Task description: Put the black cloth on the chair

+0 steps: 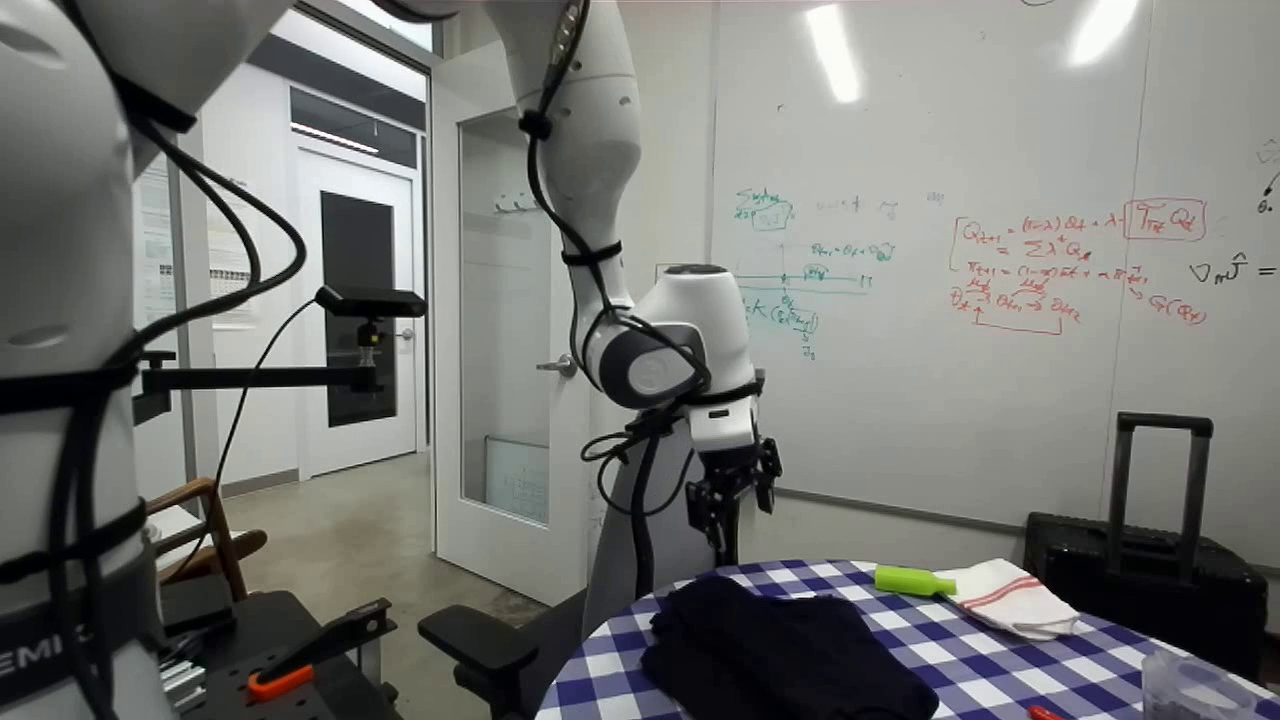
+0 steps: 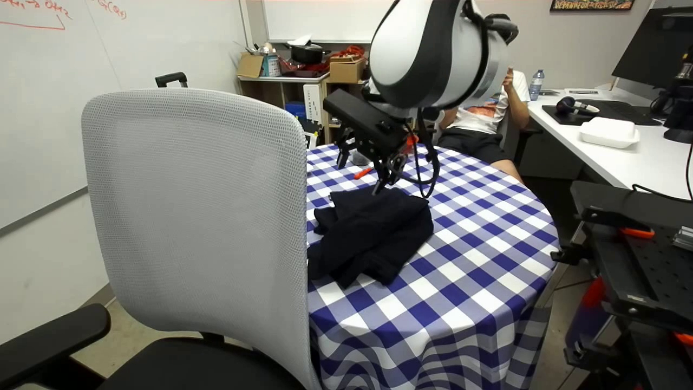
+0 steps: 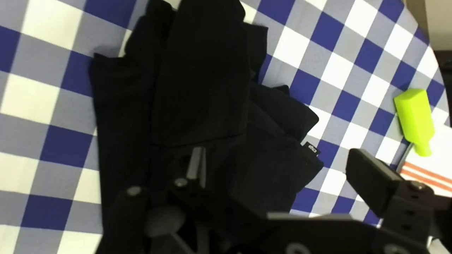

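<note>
Grey mesh-backed office chair, foremost, beside the blue-checked counter, presumably as destination; black garment, rumpled upon counter; gripper, agape and empty above its edge, we judge for pinching

A white robot arm reaches down, its black gripper hanging with fingers apart above a round, blue-and-white checked tabletop. A rumpled black cloth lies in the foreground; from this angle it is hard to tell whether the gripper is directly over it. Beyond, a lime-green bottle on its side touches a white towel with red stripes. A grey-backed office chair stands beside the tabletop, a black suitcase at right, and behind is a whiteboard scrawled in green and red.
</note>
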You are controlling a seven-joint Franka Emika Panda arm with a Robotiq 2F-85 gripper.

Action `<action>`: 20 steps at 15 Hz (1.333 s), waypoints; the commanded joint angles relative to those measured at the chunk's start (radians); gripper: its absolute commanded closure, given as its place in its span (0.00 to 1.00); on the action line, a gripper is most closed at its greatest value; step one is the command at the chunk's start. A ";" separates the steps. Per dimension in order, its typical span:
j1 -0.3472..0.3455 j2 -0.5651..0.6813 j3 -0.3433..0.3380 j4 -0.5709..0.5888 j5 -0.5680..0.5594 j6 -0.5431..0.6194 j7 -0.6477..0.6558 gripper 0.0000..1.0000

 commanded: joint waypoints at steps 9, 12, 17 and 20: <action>0.193 0.230 -0.187 0.118 0.062 -0.006 0.288 0.00; 0.205 0.199 -0.176 0.076 0.051 -0.049 0.320 0.00; 0.239 0.215 -0.182 0.047 0.045 -0.036 0.383 0.00; 0.280 0.278 -0.228 0.100 0.030 -0.004 0.425 0.00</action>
